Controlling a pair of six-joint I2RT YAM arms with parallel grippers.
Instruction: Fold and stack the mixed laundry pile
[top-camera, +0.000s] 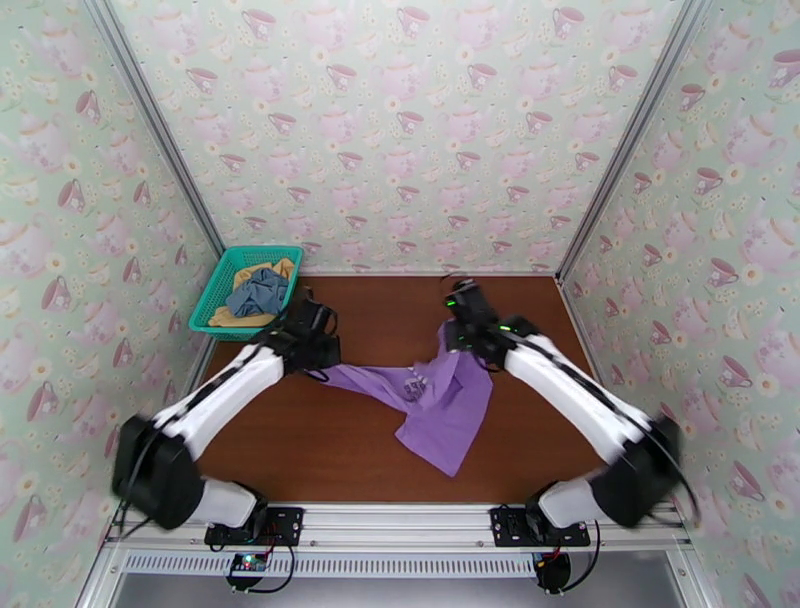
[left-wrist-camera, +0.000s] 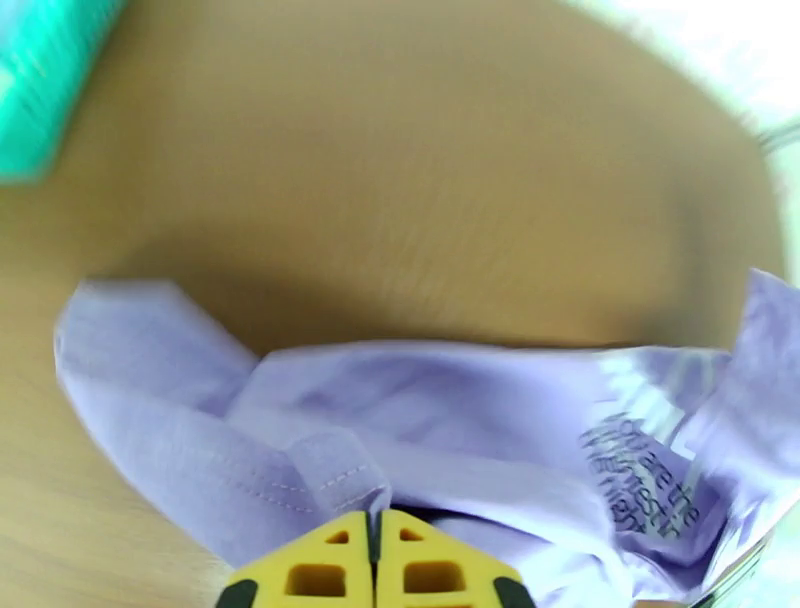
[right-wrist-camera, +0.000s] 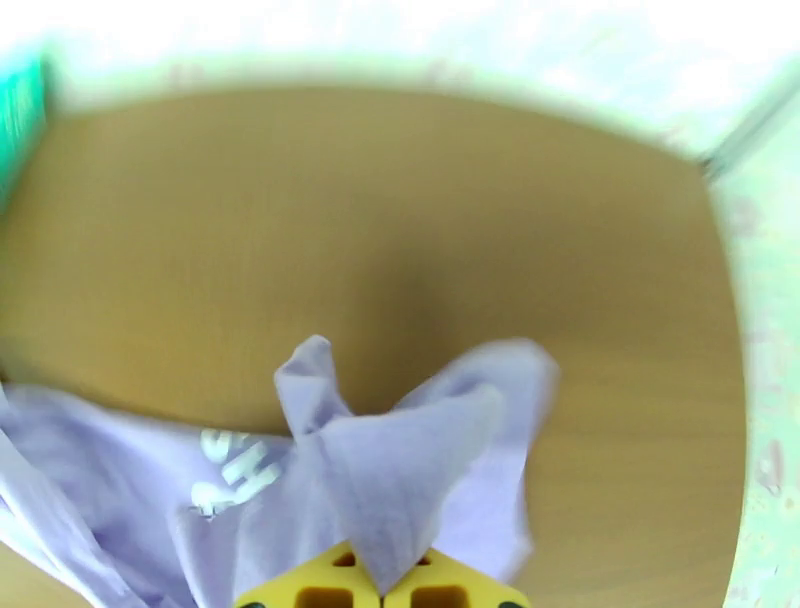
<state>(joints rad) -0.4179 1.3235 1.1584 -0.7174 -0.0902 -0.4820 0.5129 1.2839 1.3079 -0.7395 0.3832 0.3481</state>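
Left wrist: T-shirt (left-wrist-camera: 450, 400) print (left-wrist-camera: 650, 490), seemingly half-hidden.

Both arms reach from the table's (top-camera: 330, 455) near edge toward its middle, elbows splayed outward; left gripper (top-camera: 325, 347) and right gripper (top-camera: 462, 330) pinched tight.

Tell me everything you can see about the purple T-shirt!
The purple T-shirt is soft, thin-looking cloth with pale printed letters and stitched hems. It is crumpled, not folded, and stretched between two pinched spots near the middle of the brown table. A loose part trails toward the near edge. The left gripper is shut on a hemmed edge at its left end. The right gripper is shut on a bunched fold at its far right corner. It lies apart from the teal basket.
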